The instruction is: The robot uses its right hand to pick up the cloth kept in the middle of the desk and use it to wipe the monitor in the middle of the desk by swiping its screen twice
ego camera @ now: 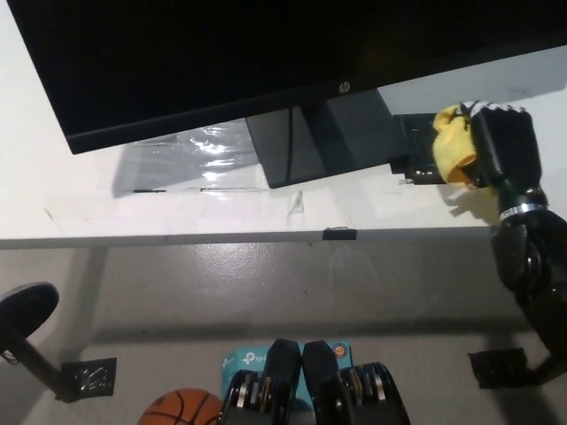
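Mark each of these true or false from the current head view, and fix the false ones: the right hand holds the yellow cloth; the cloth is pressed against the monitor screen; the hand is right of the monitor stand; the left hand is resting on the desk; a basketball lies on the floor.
1. The right hand holds the yellow cloth. True.
2. The cloth is pressed against the monitor screen. False: it is below the screen, over the desk.
3. The hand is right of the monitor stand. True.
4. The left hand is resting on the desk. False: it is not in view.
5. A basketball lies on the floor. True.
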